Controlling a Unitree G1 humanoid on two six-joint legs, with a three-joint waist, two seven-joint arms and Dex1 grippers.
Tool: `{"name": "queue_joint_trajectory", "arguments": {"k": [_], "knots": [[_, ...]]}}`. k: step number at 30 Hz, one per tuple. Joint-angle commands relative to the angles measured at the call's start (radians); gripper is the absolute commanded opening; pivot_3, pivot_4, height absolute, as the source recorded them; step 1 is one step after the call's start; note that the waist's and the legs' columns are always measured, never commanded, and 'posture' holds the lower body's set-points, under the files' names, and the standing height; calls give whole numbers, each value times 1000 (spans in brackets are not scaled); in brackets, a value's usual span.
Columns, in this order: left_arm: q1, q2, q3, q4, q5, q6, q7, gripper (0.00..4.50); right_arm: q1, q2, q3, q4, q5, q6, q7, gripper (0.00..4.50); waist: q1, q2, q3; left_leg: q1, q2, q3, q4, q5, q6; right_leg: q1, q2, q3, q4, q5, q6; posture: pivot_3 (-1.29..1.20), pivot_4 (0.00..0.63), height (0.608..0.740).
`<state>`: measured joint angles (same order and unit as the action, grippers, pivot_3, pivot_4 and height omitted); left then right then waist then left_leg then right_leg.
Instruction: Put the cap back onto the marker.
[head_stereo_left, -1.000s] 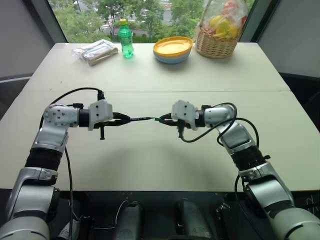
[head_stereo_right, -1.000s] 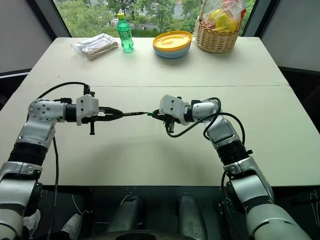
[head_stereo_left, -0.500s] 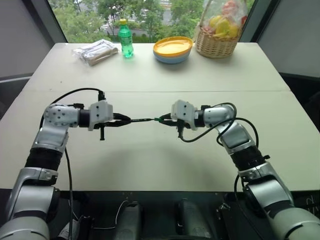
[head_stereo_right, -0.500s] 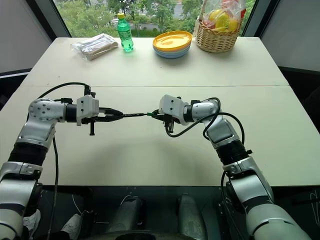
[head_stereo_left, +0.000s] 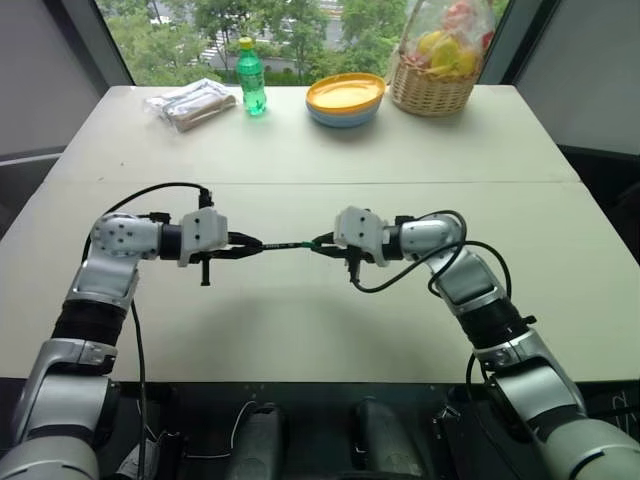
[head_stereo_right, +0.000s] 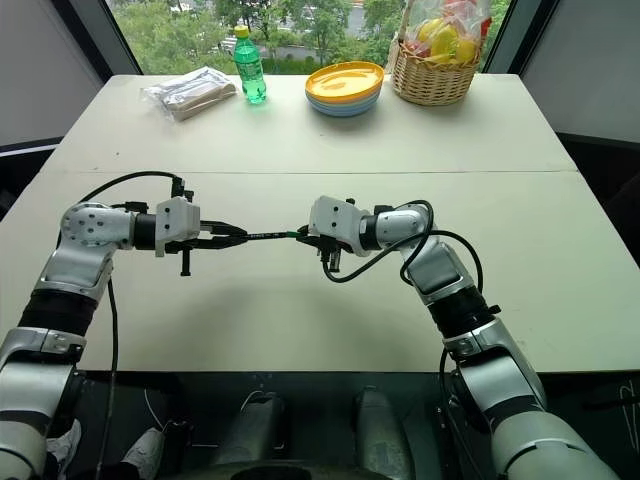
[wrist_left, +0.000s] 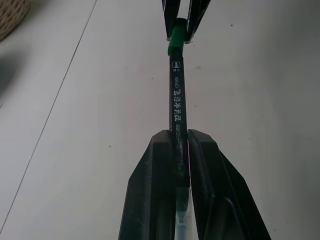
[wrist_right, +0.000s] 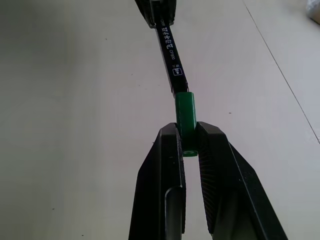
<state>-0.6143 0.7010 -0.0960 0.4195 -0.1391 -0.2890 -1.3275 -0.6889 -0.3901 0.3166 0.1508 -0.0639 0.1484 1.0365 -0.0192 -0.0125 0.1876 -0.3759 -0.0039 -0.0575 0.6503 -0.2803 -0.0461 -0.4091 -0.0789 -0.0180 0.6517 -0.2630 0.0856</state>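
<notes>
Marker (wrist_left: 177, 102): a thin dark stick with white lettering along its barrel, held level above the table (head_stereo_left: 300, 330) between the two arms. Its rear part is clamped between the fingers (wrist_left: 155, 190) of the left end effector (head_stereo_left: 252, 244), which is closed tightly on it. The barrel extends straight out from that end effector toward the right one.

Cap (wrist_right: 186, 116): a small green plastic cylinder, pinched between the fingers (wrist_right: 167, 170) of the right end effector (head_stereo_right: 303, 236), which is closed narrowly on it. The open end of the cap is met by the front end of the marker; the marker's tip is hidden inside or behind the cap, and how far it is seated cannot be told.

The two end effectors are aligned facing each other, with marker and cap forming one line between them, above the near half of the table.

Well beyond both end effectors, along the far edge of the table, the following are set:
- a clear plastic packet (head_stereo_left: 190, 102), beyond the left end effector;
- a green bottle (head_stereo_left: 250, 80) with a yellow top, just beside the packet;
- a stack of plates (head_stereo_left: 345, 98), the top one yellow;
- a wicker basket (head_stereo_left: 432, 92) holding wrapped fruit, beyond the right end effector.
</notes>
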Motion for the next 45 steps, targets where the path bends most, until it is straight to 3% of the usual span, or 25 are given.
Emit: {"name": "queue_joint_trajectory", "arguments": {"k": [1,23,45], "knots": [[-13,-7,-5,-19,-3,-37,-2,50,-10,29,39,-67,-3,-21,-11,134,1,0,0,0,0,0,0,0,0,0,0,0,0,0,0,0,150,740],[-104,-58,18,58,7,-188,42,50,-100,87,103,-23,-71,-115,-2,134,1,0,0,0,0,0,0,0,0,0,0,0,0,0,0,0,150,740],[-86,-97,39,-20,-16,-137,66,50,-75,109,113,-54,-46,-108,36,134,-3,0,0,0,0,0,0,0,0,0,1,0,0,0,0,0,150,740]]}}
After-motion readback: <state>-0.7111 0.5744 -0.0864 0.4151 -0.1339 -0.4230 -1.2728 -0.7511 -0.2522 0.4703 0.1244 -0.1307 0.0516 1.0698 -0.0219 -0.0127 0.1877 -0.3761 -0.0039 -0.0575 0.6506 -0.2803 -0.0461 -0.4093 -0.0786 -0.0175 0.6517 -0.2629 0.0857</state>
